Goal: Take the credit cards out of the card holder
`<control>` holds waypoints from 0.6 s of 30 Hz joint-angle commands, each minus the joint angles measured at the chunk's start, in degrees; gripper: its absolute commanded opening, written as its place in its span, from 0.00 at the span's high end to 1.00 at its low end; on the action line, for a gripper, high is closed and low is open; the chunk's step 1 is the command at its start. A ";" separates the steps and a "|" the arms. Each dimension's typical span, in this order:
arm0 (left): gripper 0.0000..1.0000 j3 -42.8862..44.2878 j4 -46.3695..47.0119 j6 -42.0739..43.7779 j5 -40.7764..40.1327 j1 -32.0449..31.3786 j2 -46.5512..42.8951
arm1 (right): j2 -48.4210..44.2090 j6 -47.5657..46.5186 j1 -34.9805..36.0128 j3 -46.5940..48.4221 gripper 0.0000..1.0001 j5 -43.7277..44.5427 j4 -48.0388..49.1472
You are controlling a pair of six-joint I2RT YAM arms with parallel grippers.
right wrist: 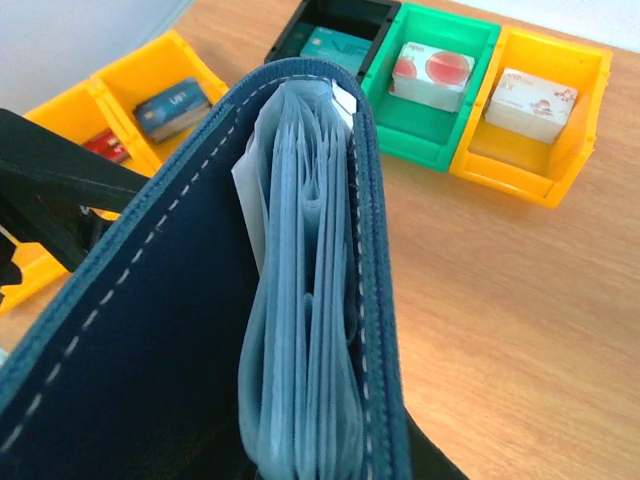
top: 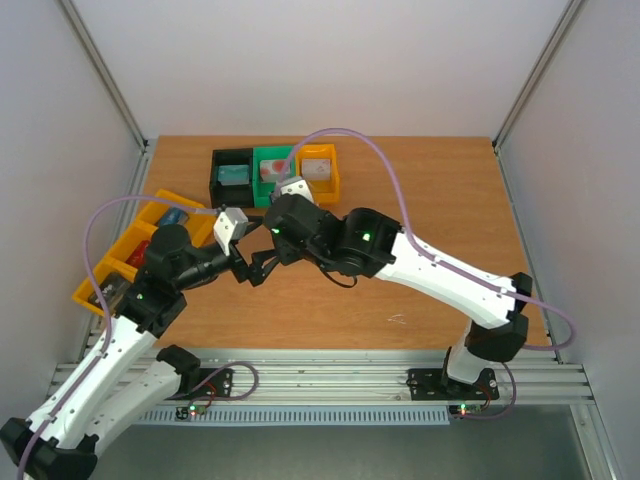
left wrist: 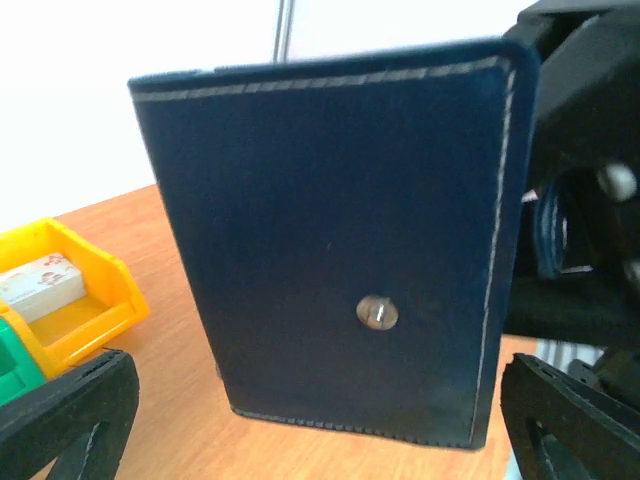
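We are looking at the card holder [left wrist: 340,250] standing upright in the middle of the left wrist view. Its long axis is running from the top of the frame to the bottom, and its stitched outer cover and metal snap stud [left wrist: 377,312] are facing that camera. The left gripper [left wrist: 320,430] is standing wide open and holding nothing. Its two fingers are showing at the lower left and lower right corners, and the holder is sitting dead ahead, just beyond the gap between them, without touching either one. The right gripper [top: 262,262] is coming in at the holder's right edge in that view, and we are judging it to be clamped there, since nothing else is keeping the holder upright. In the right wrist view the pale pocket pages [right wrist: 300,330] are fanning out between the covers down the centre of the frame. A whitish corner [right wrist: 343,100] is peeking out at the top, possibly one of the credit cards [right wrist: 343,100]. The bins [right wrist: 545,165] are lying beyond, along the upper edge. We are judging that the left gripper is nearer but is meeting the flat cover rather than the page edge.
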 commanded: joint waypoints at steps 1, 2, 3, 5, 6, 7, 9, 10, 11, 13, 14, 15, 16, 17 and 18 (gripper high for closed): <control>0.01 0.75 1.39 2.02 -6.68 -0.72 0.39 | 2.01 1.65 0.62 4.59 0.99 2.27 -3.85; 0.01 0.64 1.41 2.09 -8.34 -0.73 0.31 | 2.03 1.57 0.62 4.57 0.99 1.71 -3.41; 0.01 0.67 1.41 2.13 -9.94 -0.73 0.31 | 2.07 1.55 0.62 4.80 0.99 1.25 -3.22; 0.01 0.80 1.21 2.75 -12.81 -0.73 0.38 | 2.20 1.26 0.62 5.38 0.99 -0.10 -3.22; 0.01 0.95 1.10 3.38 -14.75 -0.73 0.32 | 2.14 0.77 0.60 5.59 0.99 -0.85 -3.18; 0.01 1.18 0.73 3.70 -17.35 -0.73 0.21 | 1.87 0.16 0.61 5.68 0.99 -1.58 -3.22; 0.01 1.79 -1.73 5.71 -22.27 -0.67 0.07 | 0.90 -0.92 0.41 5.62 0.99 -3.20 -3.74; 0.01 2.08 -3.19 7.66 -23.96 -0.63 -0.09 | 0.21 -2.00 0.15 5.38 0.99 -4.60 -3.74; 0.01 2.42 -4.54 9.38 -25.04 -0.57 -0.27 | -0.64 -3.24 -0.01 4.91 0.99 -6.25 -3.75; 0.01 3.12 -7.13 10.47 -24.67 -0.40 -0.89 | -2.79 -6.34 -0.44 3.43 0.99 -9.14 -3.82; 0.01 3.36 -8.00 10.48 -23.39 -0.30 -1.55 | -3.62 -7.48 -0.78 2.78 0.99 -11.36 -3.95; 0.01 3.50 -8.60 10.28 -21.77 -0.29 -2.11 | -4.46 -8.19 -1.27 2.08 0.99 -12.83 -4.18; 0.01 3.54 -8.79 9.91 -20.17 -0.21 -2.90 | -5.26 -9.51 -1.87 1.15 0.99 -15.37 -4.11; 0.01 3.46 -8.78 9.25 -18.76 -0.13 -3.61 | -6.07 -10.88 -2.45 0.32 0.99 -18.25 -3.92; 0.01 3.40 -8.73 8.60 -17.23 0.00 -4.28 | -6.89 -11.79 -3.05 -0.57 0.99 -20.56 -3.76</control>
